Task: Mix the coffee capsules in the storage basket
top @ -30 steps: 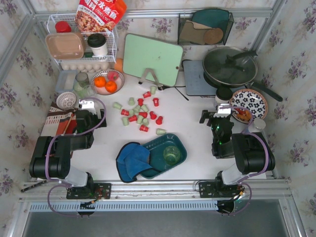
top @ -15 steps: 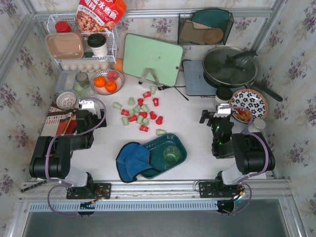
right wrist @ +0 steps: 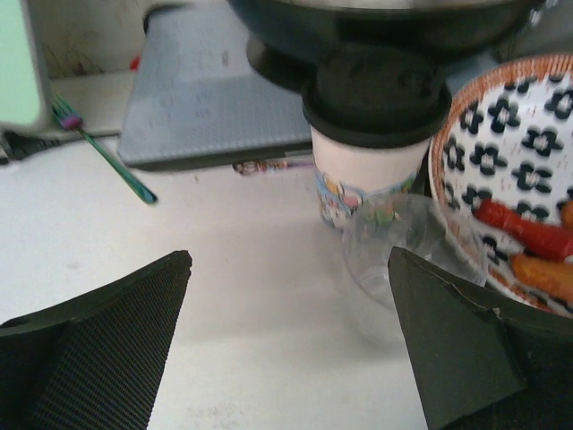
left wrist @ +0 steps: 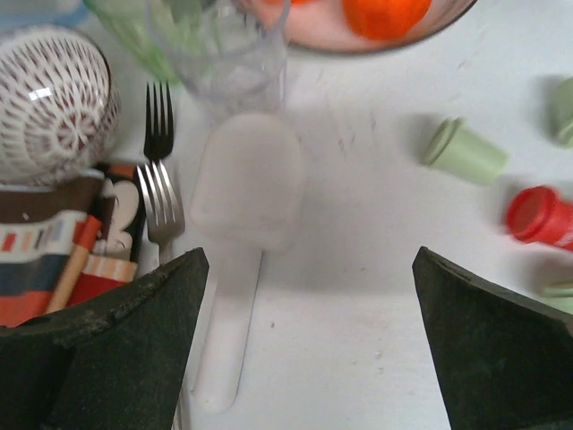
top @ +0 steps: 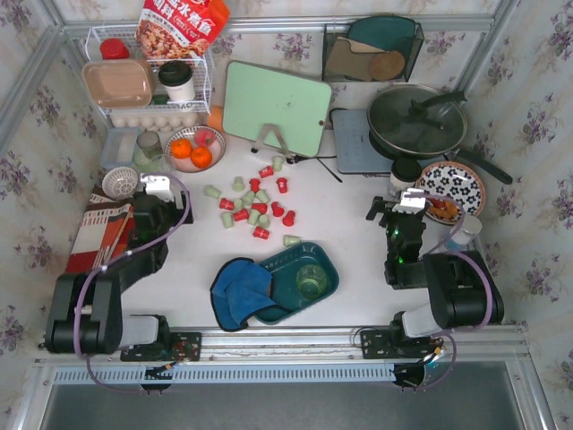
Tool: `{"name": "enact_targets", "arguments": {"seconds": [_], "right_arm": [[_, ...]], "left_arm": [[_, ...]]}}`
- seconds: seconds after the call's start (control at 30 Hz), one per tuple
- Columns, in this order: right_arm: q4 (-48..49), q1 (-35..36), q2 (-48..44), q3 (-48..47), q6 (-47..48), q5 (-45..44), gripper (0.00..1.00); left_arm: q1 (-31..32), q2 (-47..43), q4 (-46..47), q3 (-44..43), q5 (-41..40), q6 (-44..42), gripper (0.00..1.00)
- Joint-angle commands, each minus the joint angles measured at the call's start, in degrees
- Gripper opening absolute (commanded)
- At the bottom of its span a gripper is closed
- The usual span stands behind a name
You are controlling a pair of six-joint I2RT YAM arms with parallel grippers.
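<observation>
Red and pale green coffee capsules (top: 255, 202) lie scattered on the white table behind the storage basket (top: 329, 260), a dark teal bin that holds a green glass cup (top: 311, 281) and part of a blue cloth (top: 241, 291). No capsule shows inside the basket. My left gripper (top: 158, 184) is left of the capsules, open and empty (left wrist: 309, 269). In the left wrist view a green capsule (left wrist: 466, 152) and a red one (left wrist: 540, 217) lie ahead to the right. My right gripper (top: 410, 199) is at the right side, open with nothing between its fingers (right wrist: 288, 260).
A white spoon (left wrist: 242, 206), fork (left wrist: 159, 193), clear glass (left wrist: 219, 45) and patterned bowl (left wrist: 49, 103) lie before the left gripper. A lidded paper cup (right wrist: 372, 152), clear plastic cup (right wrist: 403, 242), patterned plate (right wrist: 519, 179) and pan (top: 416, 121) are near the right. Cutting board (top: 276, 107) behind.
The left arm has risen a little, its gripper edging toward the back. The right arm has shifted slightly to the right. Both grippers stay open.
</observation>
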State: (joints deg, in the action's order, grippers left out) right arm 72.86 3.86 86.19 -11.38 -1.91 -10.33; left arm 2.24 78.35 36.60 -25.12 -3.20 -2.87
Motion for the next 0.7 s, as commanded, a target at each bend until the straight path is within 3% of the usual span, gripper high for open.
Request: {"name": "enact_targets", "arguments": {"seconds": [0.0,0.1,0.17,0.27,0.47,0.67], "right_arm": [[-11.2,2.8,-7.8,-3.0,0.9,-6.2,1.0],[-24.7,3.8,-12.5,-7.8,-3.4,-9.0,1.0],[-32.4,4.4,-14.7,-11.5,-5.0,-9.3,0.98],[-39.3,6.9,-17.8,-14.0,-5.8,-9.9,0.96],[-56.0,14.4,-23.8,-19.7,-8.2,-8.8,0.88],[-72.5,23.8,-26.1,-24.5,-9.8,-10.8,0.86]], "left_arm": [[1.1,-7.7,-7.9,-1.5,-0.5,-1.0,1.0],[1.7,-14.9,-12.5,-2.0,0.7,0.6,1.0],[1.8,-19.2,-20.5,-4.8,-2.5,6.3,1.0],[1.8,-22.2,-43.6,-13.8,-12.2,20.0,1.0],[1.7,-17.4,-79.8,-31.5,-14.6,37.4,1.0],[1.6,-19.6,-85.4,-35.4,-3.1,34.9,1.0]]}}
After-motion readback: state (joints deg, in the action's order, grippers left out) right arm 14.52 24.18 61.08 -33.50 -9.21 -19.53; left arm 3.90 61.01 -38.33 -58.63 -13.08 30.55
